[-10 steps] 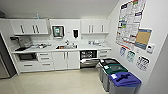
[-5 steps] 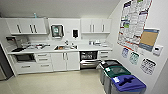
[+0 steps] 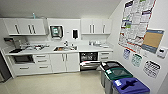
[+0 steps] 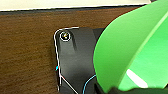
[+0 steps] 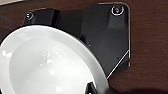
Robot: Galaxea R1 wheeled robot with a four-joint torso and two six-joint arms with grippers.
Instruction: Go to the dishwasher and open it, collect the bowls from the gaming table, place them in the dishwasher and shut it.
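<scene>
Office kitchenette, probably: white cabinets point(image 3: 27, 26), sink point(image 3: 60, 48), open dishwasher point(image 3: 89, 60), sorting bins point(image 3: 117, 75), wall notices point(image 3: 135, 22).

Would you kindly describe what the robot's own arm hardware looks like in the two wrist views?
Each wrist view shows a wide black plate with rounded corners and round silver fittings. A thin pale line edges each plate; the left view adds a thin blue curved line.

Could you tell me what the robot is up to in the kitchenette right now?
It is facing the kitchenette with a bowl at each wrist: a green bowl fills much of the left wrist view and a white bowl the right one, though the fingers themselves are hard to make out. Ahead, the dishwasher under the white counter already stands open, its door lowered. Three bins line the right wall.
</scene>
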